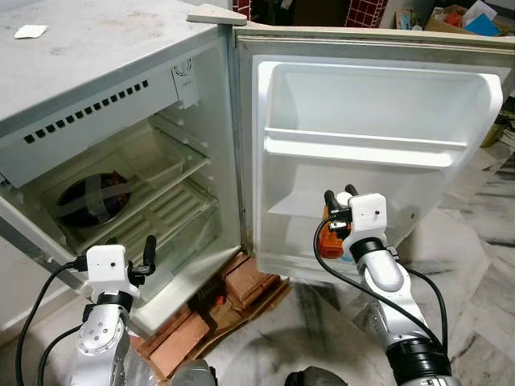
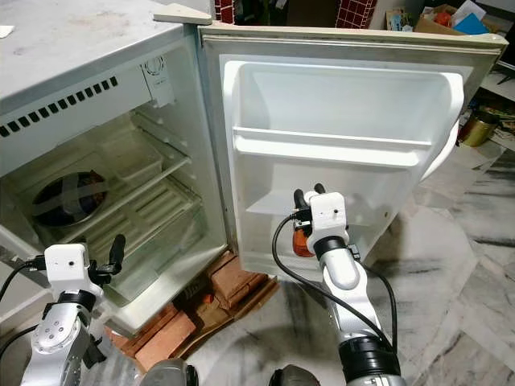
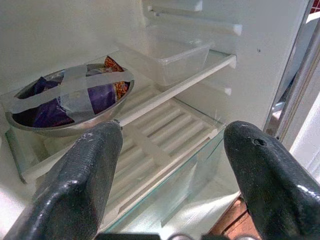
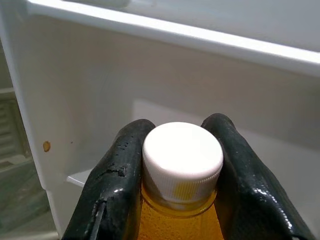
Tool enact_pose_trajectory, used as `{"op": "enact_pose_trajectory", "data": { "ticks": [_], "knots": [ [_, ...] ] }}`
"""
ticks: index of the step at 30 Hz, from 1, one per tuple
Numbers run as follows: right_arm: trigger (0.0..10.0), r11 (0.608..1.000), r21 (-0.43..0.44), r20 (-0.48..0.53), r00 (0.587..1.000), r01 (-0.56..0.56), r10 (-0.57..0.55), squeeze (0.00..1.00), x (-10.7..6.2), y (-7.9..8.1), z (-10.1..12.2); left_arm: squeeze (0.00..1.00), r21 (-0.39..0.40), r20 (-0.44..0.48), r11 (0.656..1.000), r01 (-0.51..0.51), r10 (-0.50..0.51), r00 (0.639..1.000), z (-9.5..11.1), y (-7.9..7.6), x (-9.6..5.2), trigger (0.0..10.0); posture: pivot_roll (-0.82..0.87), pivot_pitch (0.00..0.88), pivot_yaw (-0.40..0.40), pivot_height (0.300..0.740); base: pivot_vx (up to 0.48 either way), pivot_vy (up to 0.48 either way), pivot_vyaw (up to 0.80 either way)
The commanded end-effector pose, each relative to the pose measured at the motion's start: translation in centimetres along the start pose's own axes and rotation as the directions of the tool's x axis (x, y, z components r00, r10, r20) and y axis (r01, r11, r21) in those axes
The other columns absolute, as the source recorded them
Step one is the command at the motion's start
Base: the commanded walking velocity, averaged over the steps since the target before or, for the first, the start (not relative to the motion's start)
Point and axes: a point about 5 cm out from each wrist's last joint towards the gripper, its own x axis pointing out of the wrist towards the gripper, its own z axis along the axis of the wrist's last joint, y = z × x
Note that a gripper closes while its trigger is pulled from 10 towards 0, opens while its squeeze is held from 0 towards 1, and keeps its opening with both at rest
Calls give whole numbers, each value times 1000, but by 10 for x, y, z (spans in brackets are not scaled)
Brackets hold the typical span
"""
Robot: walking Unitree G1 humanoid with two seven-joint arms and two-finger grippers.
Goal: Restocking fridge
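The small fridge point(image 1: 96, 112) stands open with its door point(image 1: 370, 153) swung to the right. My right gripper point(image 1: 338, 203) is shut on the neck of an orange bottle point(image 1: 331, 240) with a white cap point(image 4: 182, 161), held just in front of the door's lower shelf point(image 2: 269, 205). My left gripper point(image 1: 130, 253) hangs open before the fridge's lower compartment, with nothing between its fingers point(image 3: 85, 180). Inside on the glass shelf point(image 3: 165, 135) sits a metal bowl point(image 3: 70, 100) holding a purple packet strapped with tape.
A clear plastic tub point(image 3: 175, 60) rests on the upper fridge shelf. The door's upper rack point(image 1: 366, 149) is bare. Red bricks point(image 1: 241, 281) and cardboard prop the fridge on the marble floor point(image 1: 475, 265). Clutter and boxes point(image 1: 467, 16) lie beyond the door.
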Motion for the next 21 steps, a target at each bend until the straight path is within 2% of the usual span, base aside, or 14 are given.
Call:
{"op": "enact_pose_trajectory", "data": {
  "ticks": [1, 5, 6, 10, 16, 21],
  "knots": [
    [10000, 1000, 5, 5, 1000, 27, -27, 0, 2, -5, 2, 0, 17, -1, 1000, -4, 4, 1000, 0, 1, 0, 10000, 97, 26, -11, 705, 0, 0, 0],
    [10000, 1000, 3, 5, 1000, 25, -25, 0, 1, -5, 2, 0, 20, -4, 999, -26, 26, 1000, -2, 2, 0, 10000, 96, 25, -12, 690, 0, 0, 0],
    [10000, 1000, 0, 5, 1000, 23, -23, 0, 1, -4, 2, 0, 0, -16, 998, -56, 56, 998, -4, 7, -2, 10000, 95, 26, -11, 680, 0, 0, 0],
    [10000, 1000, -3, 6, 1000, 20, -20, 0, 0, -4, 2, 0, 4, -32, 998, -67, 67, 997, -7, 11, -4, 10000, 97, 26, -13, 671, 0, 0, 0],
    [10000, 1000, -7, 7, 1000, 19, -18, 0, 1, -4, 2, 0, 4, -51, 1000, -31, 31, 998, -8, 14, -8, 10000, 101, 31, -12, 671, 0, 0, 0],
    [10000, 1000, -2, 4, 1000, 18, -18, 0, 2, -3, 1, 0, -13, -29, 1000, -20, 20, 999, 1, 13, -7, 10000, 102, 40, -6, 671, 0, 0, 0]
  ]
}}
